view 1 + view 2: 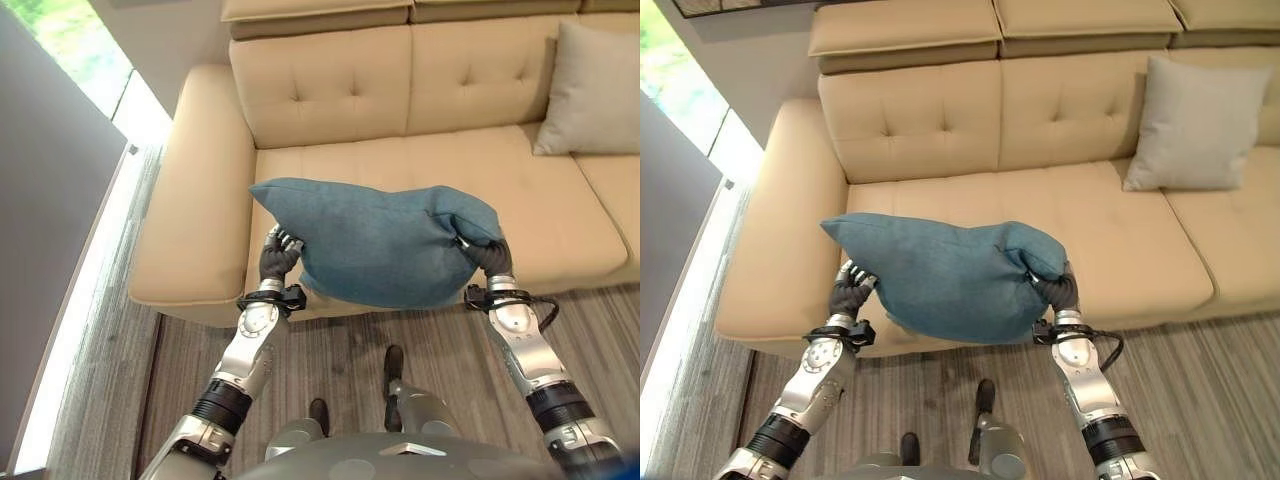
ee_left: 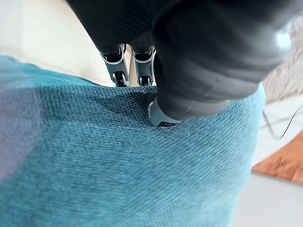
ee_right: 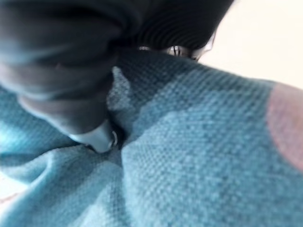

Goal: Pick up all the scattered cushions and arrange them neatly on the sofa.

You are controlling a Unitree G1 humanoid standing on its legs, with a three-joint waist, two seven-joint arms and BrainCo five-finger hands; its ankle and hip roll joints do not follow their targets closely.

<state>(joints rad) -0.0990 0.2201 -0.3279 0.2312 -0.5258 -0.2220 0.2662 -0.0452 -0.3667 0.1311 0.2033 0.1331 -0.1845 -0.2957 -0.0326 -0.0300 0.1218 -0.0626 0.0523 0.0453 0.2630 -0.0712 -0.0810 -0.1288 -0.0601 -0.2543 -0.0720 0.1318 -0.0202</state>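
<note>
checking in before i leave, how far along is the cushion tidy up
Done: one grey cushion leans upright against the backrest of the beige sofa. In hand: the blue cushion is held between the left hand and right hand, both gripping its fabric, at the front edge of the sofa's seat. Left: setting it down neatly against the backrest.

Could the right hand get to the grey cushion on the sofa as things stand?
Probably not: the right hand and the left hand are both clamped on the blue cushion, and the grey cushion leans on the backrest further right.
</note>
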